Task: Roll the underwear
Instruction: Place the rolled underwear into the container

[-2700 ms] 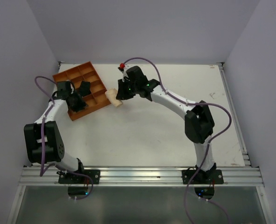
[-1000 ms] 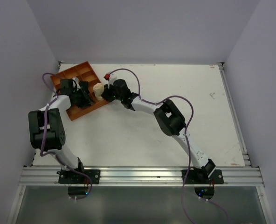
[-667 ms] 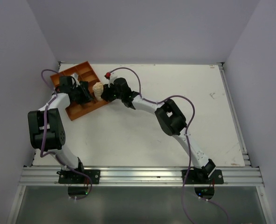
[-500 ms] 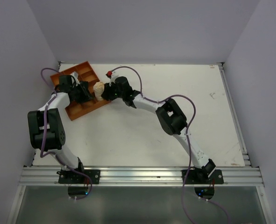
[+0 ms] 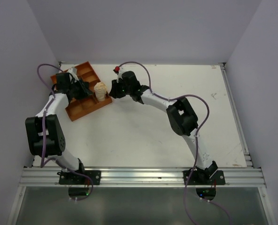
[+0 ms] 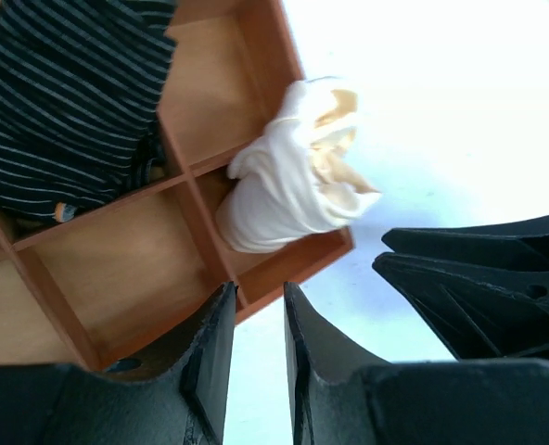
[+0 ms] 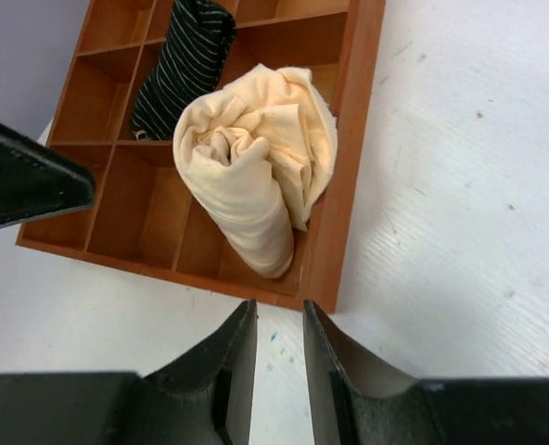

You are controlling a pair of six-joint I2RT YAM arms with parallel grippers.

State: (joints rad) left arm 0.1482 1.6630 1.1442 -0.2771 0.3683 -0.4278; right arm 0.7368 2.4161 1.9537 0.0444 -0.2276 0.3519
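The underwear [image 5: 100, 90] is a pale beige roll standing on end in the near corner compartment of the orange tray [image 5: 82, 107]. It also shows in the left wrist view [image 6: 288, 176] and the right wrist view [image 7: 256, 171], leaning on the tray wall [image 7: 349, 139]. My right gripper [image 5: 112, 90] is just right of the tray, slightly open and empty [image 7: 279, 311], apart from the roll. My left gripper [image 5: 84, 87] hovers over the tray, left of the roll, jaws a little apart and empty [image 6: 256, 292].
A black striped bundle [image 6: 70, 102] fills a compartment further in, also in the right wrist view [image 7: 186, 60]. The tray [image 6: 117, 278] has several other bare compartments. It lies at the table's back left, near the side wall. White tabletop [image 5: 176, 136] spreads to the right.
My right gripper carried the roll from the table into the tray's corner compartment, let it go and drew back to the right. My left gripper shifted back a little toward the far left.
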